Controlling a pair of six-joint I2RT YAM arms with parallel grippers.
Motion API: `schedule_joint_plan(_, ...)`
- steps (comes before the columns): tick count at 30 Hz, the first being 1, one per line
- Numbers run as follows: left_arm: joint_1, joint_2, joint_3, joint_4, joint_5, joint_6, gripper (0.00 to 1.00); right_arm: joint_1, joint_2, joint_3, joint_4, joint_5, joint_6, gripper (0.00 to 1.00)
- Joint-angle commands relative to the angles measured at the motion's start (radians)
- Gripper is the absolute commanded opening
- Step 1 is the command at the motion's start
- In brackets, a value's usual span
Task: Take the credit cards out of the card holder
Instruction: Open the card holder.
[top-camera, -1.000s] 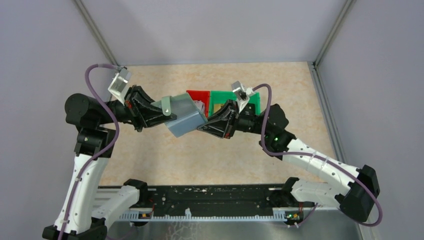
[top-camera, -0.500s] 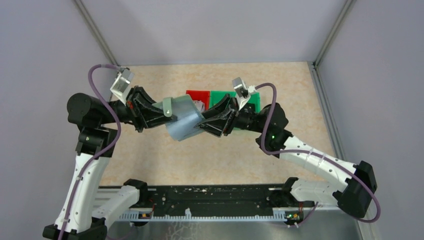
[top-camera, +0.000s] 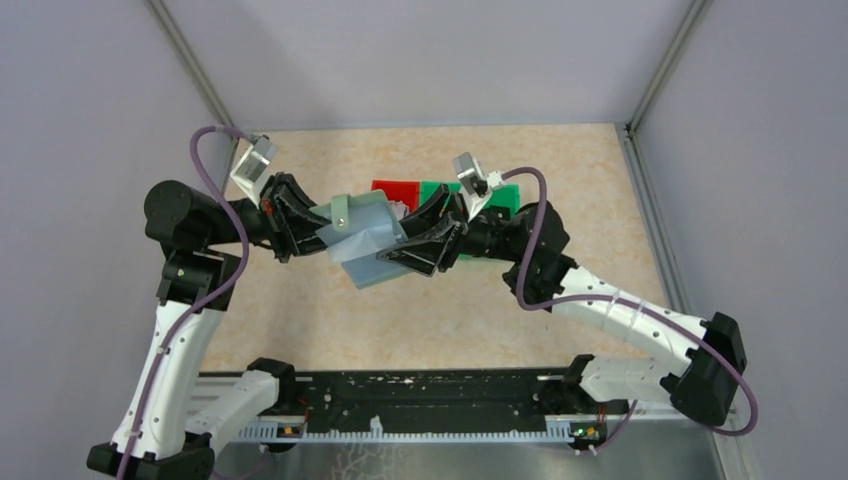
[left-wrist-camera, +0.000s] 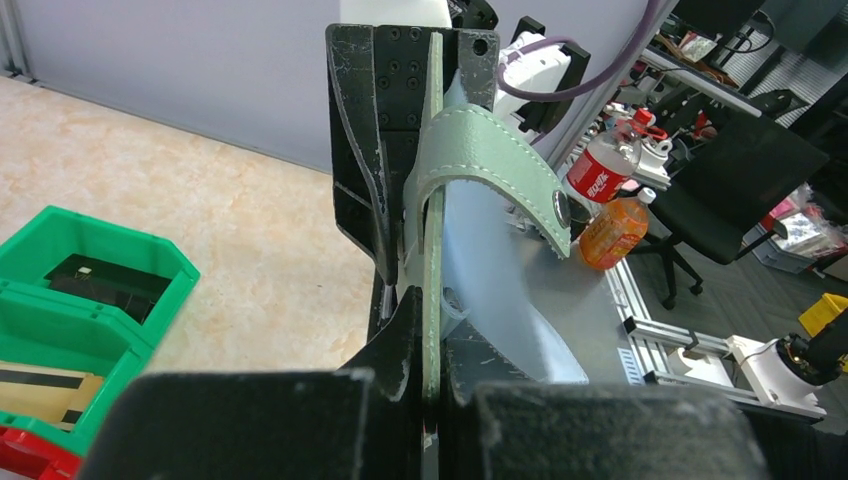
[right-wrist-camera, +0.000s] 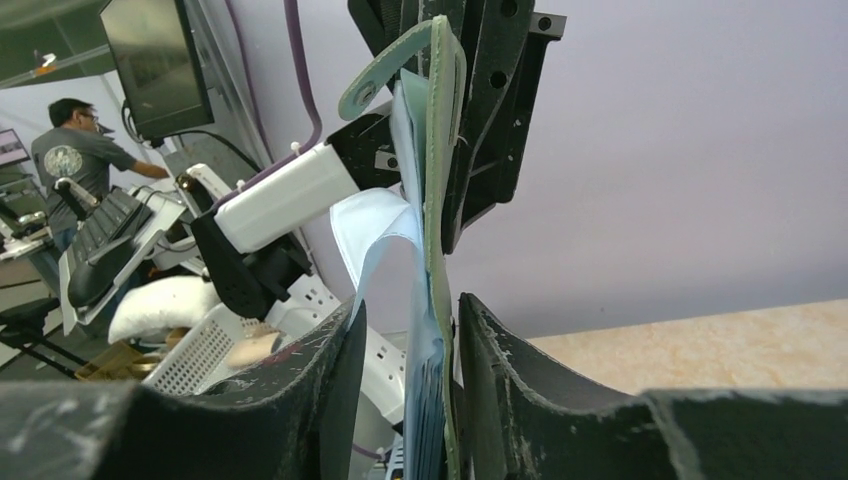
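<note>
Pale green card holder (top-camera: 362, 238) hangs above the table's (top-camera: 600, 200) middle, pinched by the left gripper (left-wrist-camera: 430, 385); the right gripper (right-wrist-camera: 405, 335) straddles its edge, jaws apart.

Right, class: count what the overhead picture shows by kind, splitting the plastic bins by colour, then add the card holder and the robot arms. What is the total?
Red bin: 1
Green bins: 2
Card holder: 1
Robot arms: 2
Total: 6
</note>
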Motion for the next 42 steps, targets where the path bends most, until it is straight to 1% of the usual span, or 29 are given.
schedule_joint_plan(1, -0.004, -0.007, 0.004, 0.033, 0.017, -0.019, 0.0, 0.01, 0.016, 0.078, -0.014, -0.014, -0.036, 0.37)
schedule_joint_plan(4, -0.004, -0.002, 0.019, 0.04, 0.017, -0.023, 0.0, 0.01, 0.003, 0.081, -0.062, -0.06, -0.05, 0.38)
schedule_joint_plan(8, -0.004, 0.003, 0.035, 0.042, 0.026, -0.025, 0.0, 0.009, -0.058, 0.039, -0.146, -0.107, -0.088, 0.44)
schedule_joint_plan(11, -0.004, 0.005, 0.036, 0.045, 0.028, -0.025, 0.0, 0.01, -0.1, -0.001, -0.18, -0.149, -0.106, 0.44)
schedule_joint_plan(14, -0.004, 0.004, 0.04, 0.045, 0.028, -0.034, 0.0, 0.008, -0.141, -0.04, -0.182, -0.158, -0.121, 0.36)
schedule_joint_plan(17, -0.003, 0.005, 0.043, 0.047, 0.028, -0.04, 0.0, 0.002, -0.155, -0.037, -0.199, -0.169, -0.13, 0.23)
schedule_joint_plan(20, -0.004, 0.005, 0.048, 0.046, 0.031, -0.04, 0.0, -0.004, -0.153, -0.019, -0.235, -0.171, -0.15, 0.16)
schedule_joint_plan(22, -0.004, 0.003, 0.049, 0.045, 0.031, -0.042, 0.0, -0.004, -0.146, -0.005, -0.255, -0.17, -0.159, 0.14)
schedule_joint_plan(24, -0.004, 0.003, 0.049, 0.043, 0.033, -0.042, 0.0, -0.004, -0.136, 0.014, -0.274, -0.176, -0.164, 0.16)
schedule_joint_plan(27, -0.003, 0.003, 0.051, 0.031, 0.037, -0.031, 0.0, -0.004, -0.13, 0.031, -0.301, -0.202, -0.17, 0.28)
schedule_joint_plan(30, -0.003, 0.003, 0.055, 0.03, 0.045, -0.023, 0.0, -0.005, -0.139, 0.033, -0.326, -0.224, -0.18, 0.35)
schedule_joint_plan(33, -0.003, 0.002, 0.06, 0.028, 0.044, -0.018, 0.0, -0.006, -0.15, 0.033, -0.363, -0.224, -0.197, 0.35)
schedule_joint_plan(35, -0.004, 0.005, 0.061, 0.025, 0.044, -0.019, 0.0, -0.006, -0.154, 0.035, -0.376, -0.217, -0.208, 0.32)
schedule_joint_plan(40, -0.004, 0.006, 0.061, 0.025, 0.039, -0.024, 0.0, -0.012, -0.15, 0.051, -0.385, -0.177, -0.22, 0.15)
schedule_joint_plan(42, -0.004, 0.006, 0.06, 0.025, 0.036, -0.024, 0.0, -0.012, -0.147, 0.063, -0.389, -0.143, -0.222, 0.1)
